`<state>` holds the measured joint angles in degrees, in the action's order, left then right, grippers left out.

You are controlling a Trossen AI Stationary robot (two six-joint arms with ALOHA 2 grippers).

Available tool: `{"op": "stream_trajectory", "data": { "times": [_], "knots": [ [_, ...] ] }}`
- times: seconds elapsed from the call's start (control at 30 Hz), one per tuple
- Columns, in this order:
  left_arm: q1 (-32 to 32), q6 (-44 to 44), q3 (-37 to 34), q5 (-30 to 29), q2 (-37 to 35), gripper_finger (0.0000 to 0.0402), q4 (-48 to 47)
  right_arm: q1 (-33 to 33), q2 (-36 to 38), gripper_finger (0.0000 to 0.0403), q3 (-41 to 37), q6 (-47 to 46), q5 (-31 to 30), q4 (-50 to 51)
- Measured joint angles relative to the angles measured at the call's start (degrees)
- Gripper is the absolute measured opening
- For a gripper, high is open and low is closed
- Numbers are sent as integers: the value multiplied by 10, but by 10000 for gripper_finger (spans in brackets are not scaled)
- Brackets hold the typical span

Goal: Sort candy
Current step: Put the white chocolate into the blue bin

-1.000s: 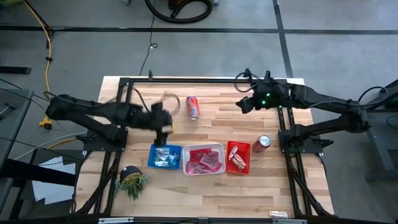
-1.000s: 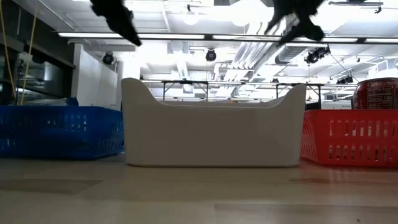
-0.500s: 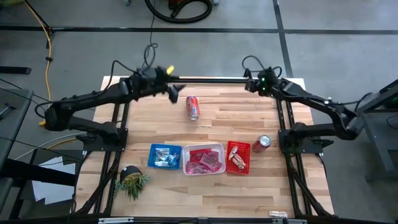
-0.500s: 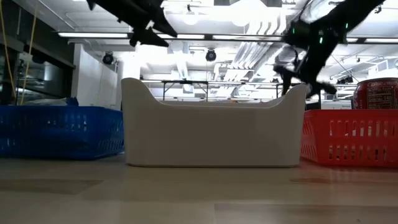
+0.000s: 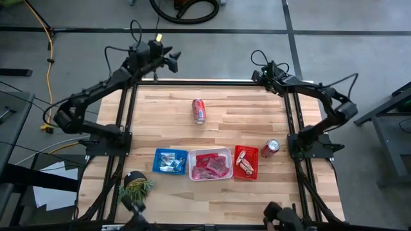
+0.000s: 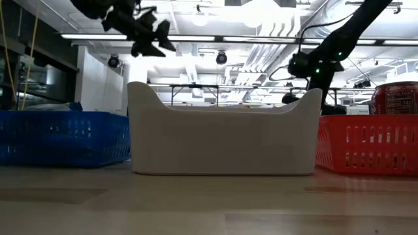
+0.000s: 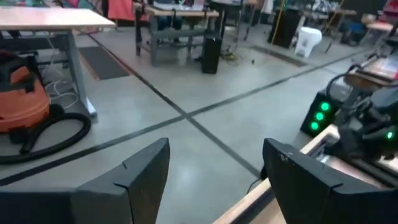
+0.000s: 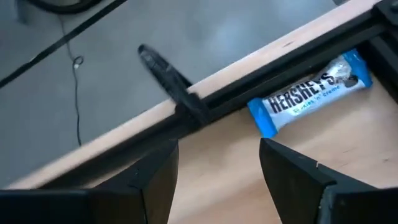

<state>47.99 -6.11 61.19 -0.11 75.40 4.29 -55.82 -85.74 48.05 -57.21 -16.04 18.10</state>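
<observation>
right gripper (image 8: 217, 165) empty, jaws apart | blue-and-white bar (image 8: 311, 93) just ahead of your fingertips | light, slick, crinkly wrapper | pinch across its narrow middle

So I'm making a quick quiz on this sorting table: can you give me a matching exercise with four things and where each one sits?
Things:
1. blue tray
2. red tray
3. lying soda can
4. small plant

Places:
A. right end of the tray row
B. near the table's front-left corner
C. left end of the tray row
D. alone on the boards behind the trays

Pairs: 1-C, 2-A, 3-D, 4-B
</observation>
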Motion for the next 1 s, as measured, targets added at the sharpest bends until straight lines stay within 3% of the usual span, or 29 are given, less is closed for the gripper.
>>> {"op": "stream_trajectory", "data": {
  "times": [0.17, 0.37, 0.6, 1.0],
  "knots": [
    [67, 18, 1, 93, 40, 245, 3, -20, -57, 220, 46, -62, -4, 66],
    [117, 17, 1, 157, 66, 245, 11, -42, -93, 220, 92, -135, -39, 163],
    [135, 8, 1, 189, 68, 245, 15, -62, -135, 220, 132, -206, -55, 216],
    [135, -5, 1, 191, 68, 245, 11, -64, -224, 220, 202, -253, -80, 306]
  ]
}}
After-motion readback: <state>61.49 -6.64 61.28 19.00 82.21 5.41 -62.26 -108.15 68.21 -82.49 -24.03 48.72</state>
